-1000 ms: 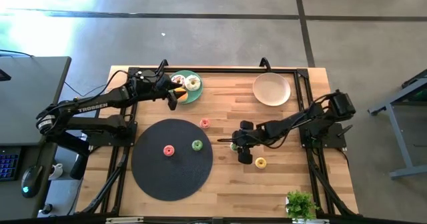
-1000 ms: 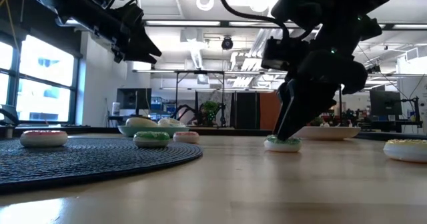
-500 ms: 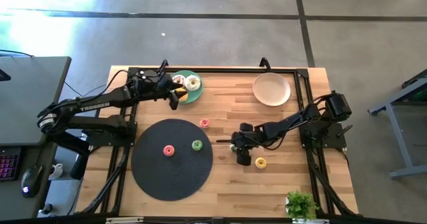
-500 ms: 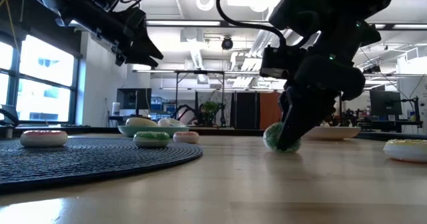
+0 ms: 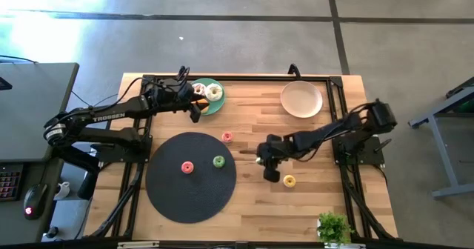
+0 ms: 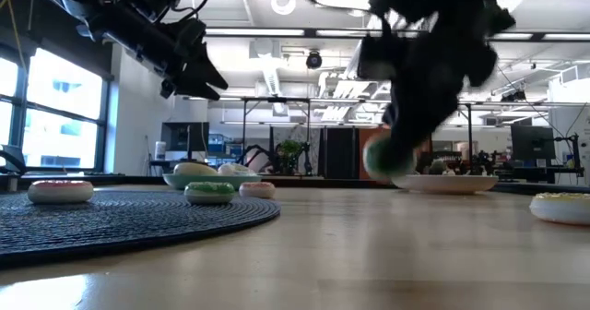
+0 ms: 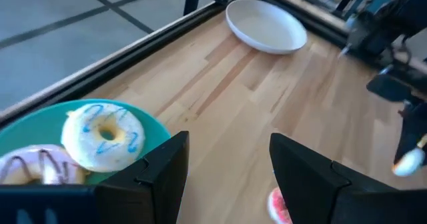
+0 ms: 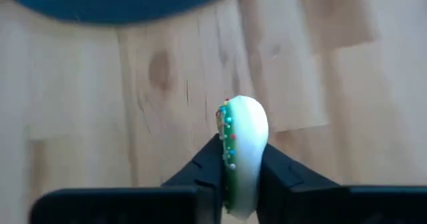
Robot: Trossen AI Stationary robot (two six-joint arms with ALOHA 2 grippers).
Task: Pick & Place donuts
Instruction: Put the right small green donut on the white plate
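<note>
My right gripper (image 5: 261, 158) is shut on a small green-frosted donut (image 8: 241, 151) with a white underside, held a little above the wood right of the black mat (image 5: 191, 176). A red donut (image 5: 187, 167) and a green donut (image 5: 218, 161) lie flat on the mat. On the bare wood lie a pink donut (image 5: 227, 136) and a yellow one (image 5: 289, 181). My left gripper (image 7: 227, 164) hangs open over the near edge of the green plate (image 5: 207, 95), which holds a white donut (image 7: 103, 134) and others. My right gripper pinches the green donut by its two flat faces, one finger (image 8: 208, 163) on the frosted top (image 8: 228, 144) and the other on the white underside. The fingers come from above, pointing down. The donut stands on edge between them, lifted clear of the table (image 6: 383, 158).
A beige plate (image 5: 301, 99) sits at the far right of the table. A small green plant (image 5: 335, 225) stands at the near right corner. Bare wood lies between the mat and the beige plate.
My right gripper has shut on the green donut, which lay flat on the wood. The donut has tipped up onto its edge between the fingers and risen clear of the table with the gripper.
</note>
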